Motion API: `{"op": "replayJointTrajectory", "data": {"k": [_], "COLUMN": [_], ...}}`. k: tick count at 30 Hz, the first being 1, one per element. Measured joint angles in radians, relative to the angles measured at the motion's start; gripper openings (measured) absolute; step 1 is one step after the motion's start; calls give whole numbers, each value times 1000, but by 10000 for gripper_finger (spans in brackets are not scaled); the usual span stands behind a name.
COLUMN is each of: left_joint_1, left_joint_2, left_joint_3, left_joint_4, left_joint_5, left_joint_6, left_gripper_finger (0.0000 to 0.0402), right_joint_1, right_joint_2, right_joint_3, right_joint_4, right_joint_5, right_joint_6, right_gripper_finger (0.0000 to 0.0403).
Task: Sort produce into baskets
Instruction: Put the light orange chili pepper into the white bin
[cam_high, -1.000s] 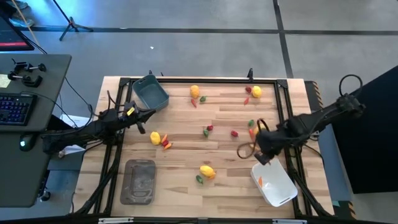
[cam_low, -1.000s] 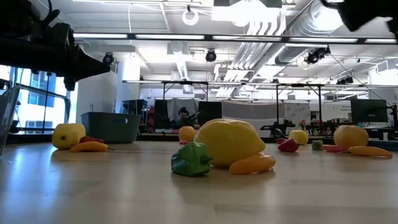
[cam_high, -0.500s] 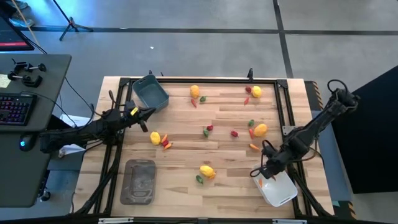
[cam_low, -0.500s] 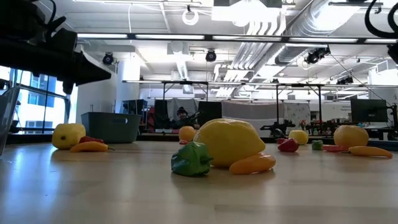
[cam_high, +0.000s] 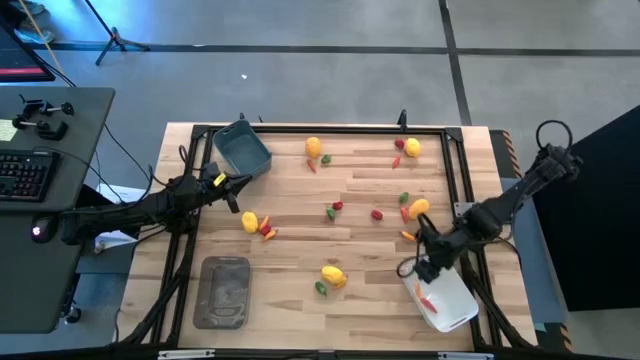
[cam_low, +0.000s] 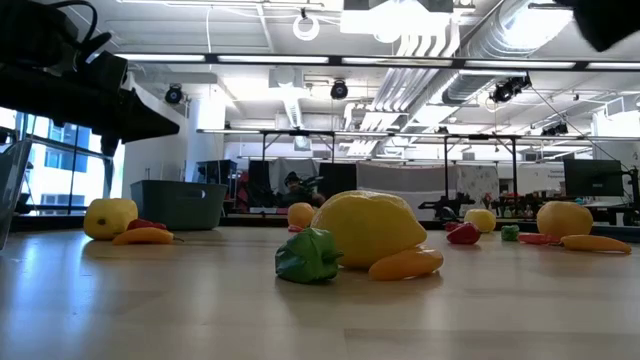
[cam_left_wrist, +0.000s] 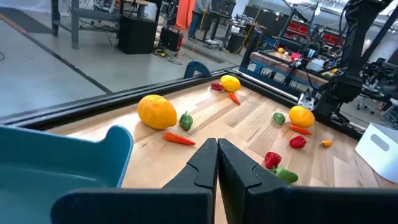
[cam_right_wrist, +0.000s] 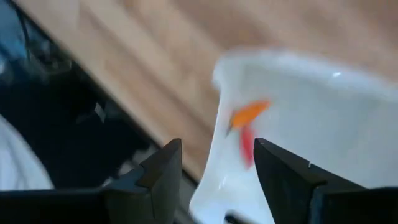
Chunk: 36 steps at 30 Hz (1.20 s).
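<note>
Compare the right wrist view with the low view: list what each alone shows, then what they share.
Right wrist view only: the white tub with an orange piece and a red piece inside, seen past the open right pincer.
Low view only: a big lemon with a green piece and an orange piece beside it, more produce farther back, the blue-grey tub, and part of the left arm at upper left.
Both: the wooden table.
</note>
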<state>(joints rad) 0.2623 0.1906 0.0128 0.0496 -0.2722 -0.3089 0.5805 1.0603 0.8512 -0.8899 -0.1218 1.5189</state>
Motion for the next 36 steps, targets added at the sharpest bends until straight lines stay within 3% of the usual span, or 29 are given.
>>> {"op": "replayJointTrajectory", "data": {"k": [6,15,23,32,36], "left_joint_1": [0,0,0,-1,-1], "left_joint_2": [1,1,1,1,1], "left_joint_3": [0,0,0,0,0], "left_joint_4": [0,0,0,0,0], "left_joint_5": [-1,0,0,18,56], "left_joint_6": [-20,-22,-18,-29,-72], "left_gripper_finger": [0,0,0,0,0], "right_joint_1": [-226,-478,-563,-597,-602], "right_joint_2": [7,113,258,419,472], "right_joint_3": [32,-95,-114,-114,-114], "right_joint_4": [-154,-98,-23,14,33], "right_joint_5": [60,40,46,-2,-22], "right_joint_6": [-270,-723,-910,-1009,-1022], "right_gripper_finger": [193,193,193,192,168]}}
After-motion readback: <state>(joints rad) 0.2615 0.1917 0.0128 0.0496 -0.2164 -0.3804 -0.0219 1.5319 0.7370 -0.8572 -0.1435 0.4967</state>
